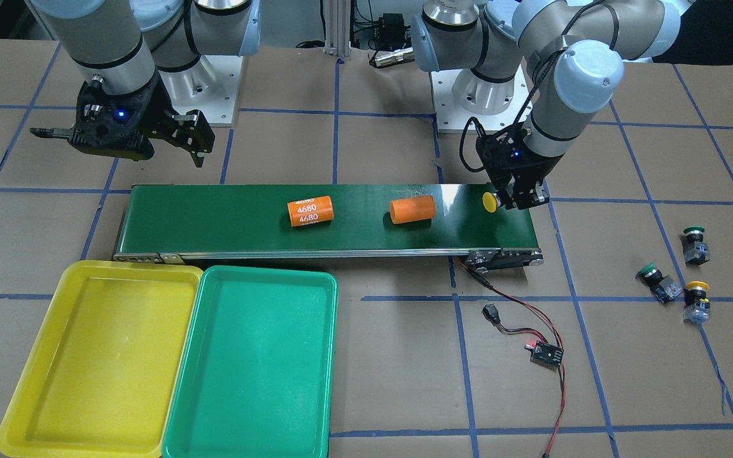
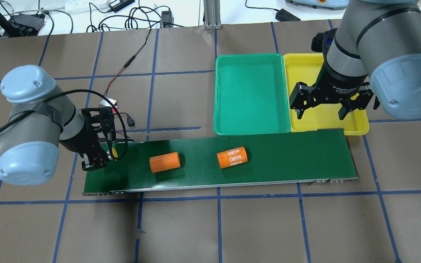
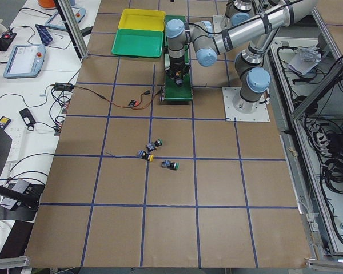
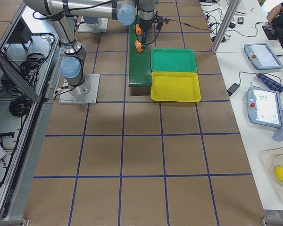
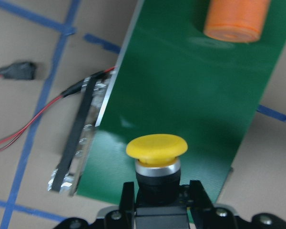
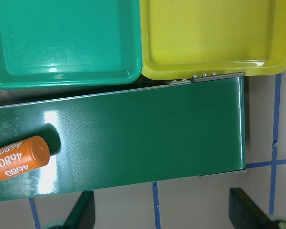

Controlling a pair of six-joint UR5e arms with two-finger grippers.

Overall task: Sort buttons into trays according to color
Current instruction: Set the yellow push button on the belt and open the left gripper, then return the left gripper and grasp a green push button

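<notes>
My left gripper [image 1: 518, 196] is shut on a yellow-capped button [image 1: 490, 201], held low over the end of the dark-green conveyor belt [image 1: 214, 222]; in the left wrist view the button [image 5: 157, 149] sits between the fingers, cap forward. My right gripper [image 2: 321, 111] is open and empty, above the belt's other end by the yellow tray [image 2: 305, 65]. The green tray [image 2: 250, 95] lies beside it. Both trays hold nothing. Two green buttons [image 1: 694, 245] [image 1: 656, 280] and one yellow button [image 1: 697, 302] lie on the table beyond the belt on my left side.
Two orange cylinders [image 1: 310, 210] [image 1: 412, 208] lie on the belt, one marked 4680. A small controller board [image 1: 544, 353] with red and black wires lies in front of the belt's end near my left gripper.
</notes>
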